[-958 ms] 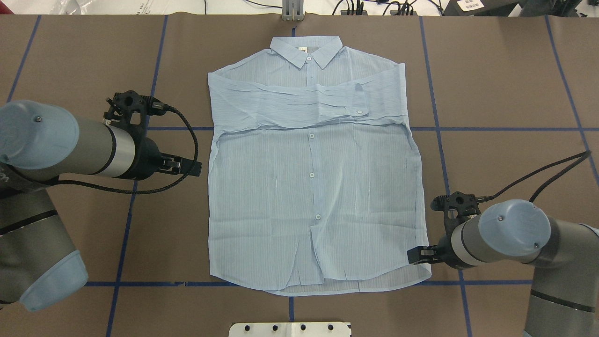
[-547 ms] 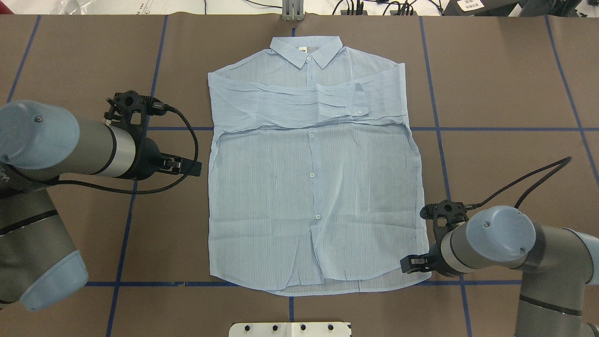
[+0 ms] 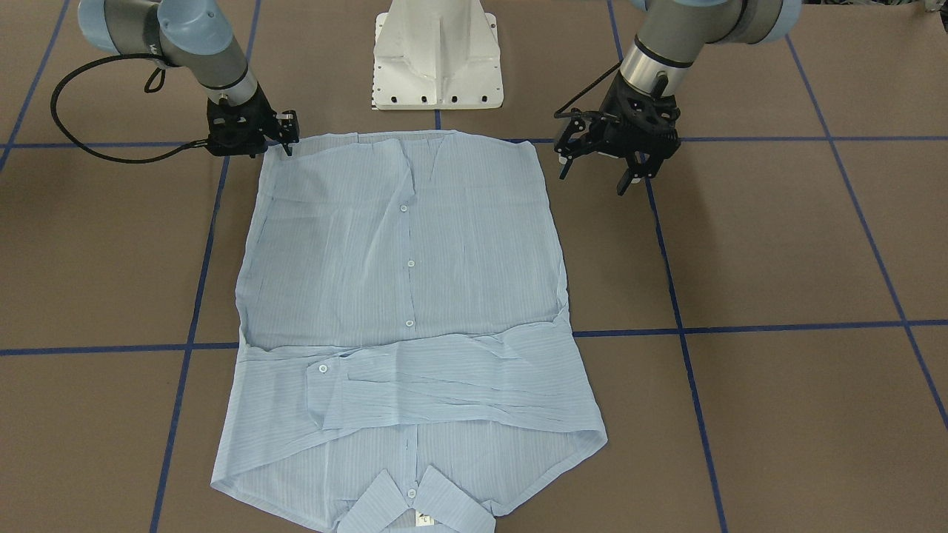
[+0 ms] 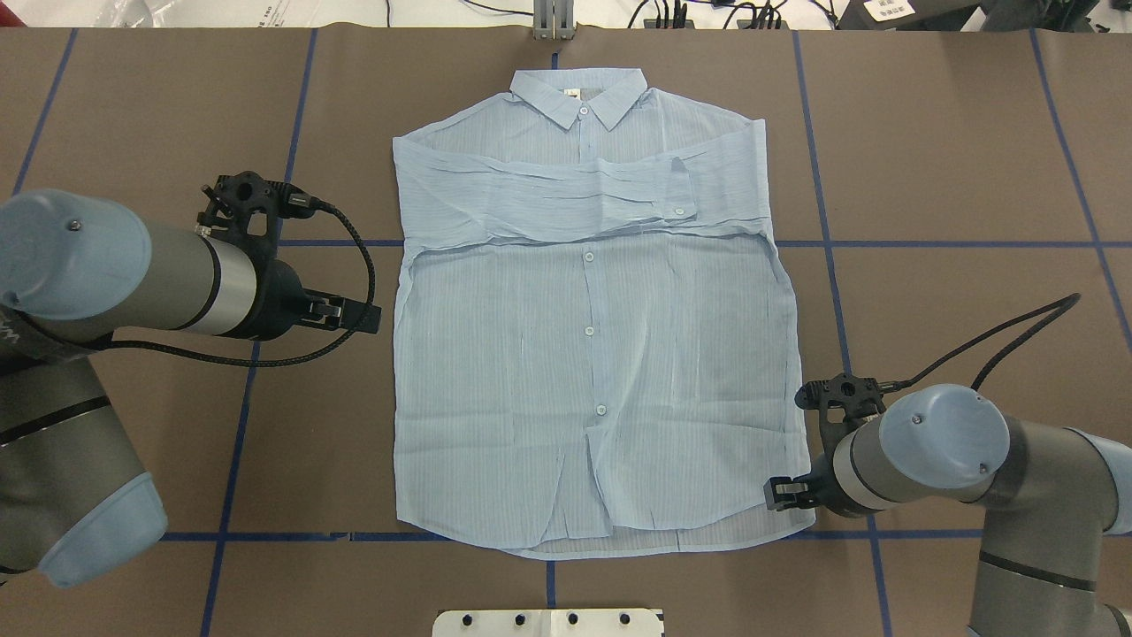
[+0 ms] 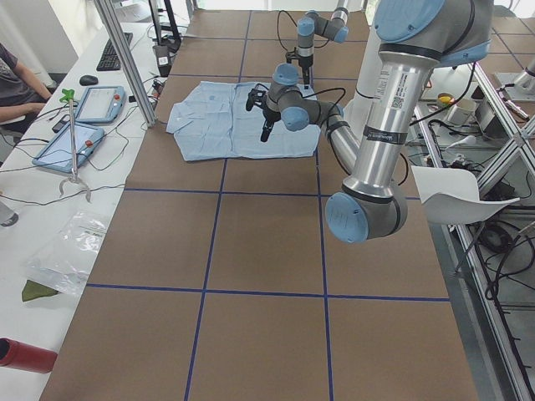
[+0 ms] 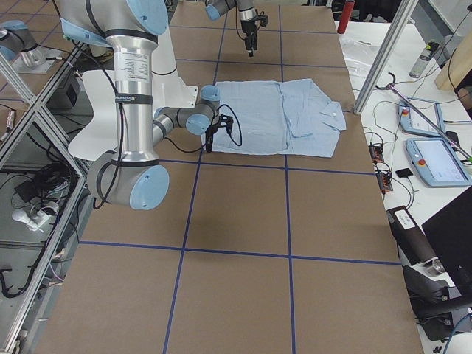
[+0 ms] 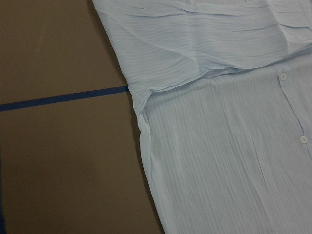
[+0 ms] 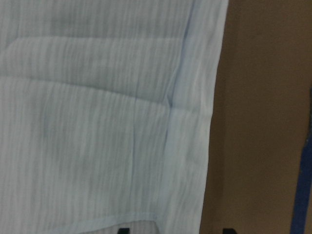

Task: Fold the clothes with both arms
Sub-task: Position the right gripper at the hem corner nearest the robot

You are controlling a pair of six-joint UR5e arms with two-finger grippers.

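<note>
**While one arm hangs clear, the other sits low over the hem corner**

As it lies now, the brown table, crossed by blue tape lines, carries the light blue shirt flat in its middle. The shirt is front up, with the collar on the far side from the robot and the hem nearest the white pedestal base. Both sleeves are folded across the chest, and one cuff lies on top, past the button line.

The left arm reaches in with its forearm roughly level, pointing at the shirt's side edge. The left gripper hangs above the bare table just beside that edge, apart from the cloth, with its two fingers spread wide.

The right arm is bent down low at the hem corner on the robot's right. The right gripper is over that corner with its jaws apart. In the right wrist view one of its fingertips sits over the cloth and the other over bare table, so the shirt's side edge runs between them. I cannot tell whether they touch the fabric.

Small pale buttons run down the front.
</note>
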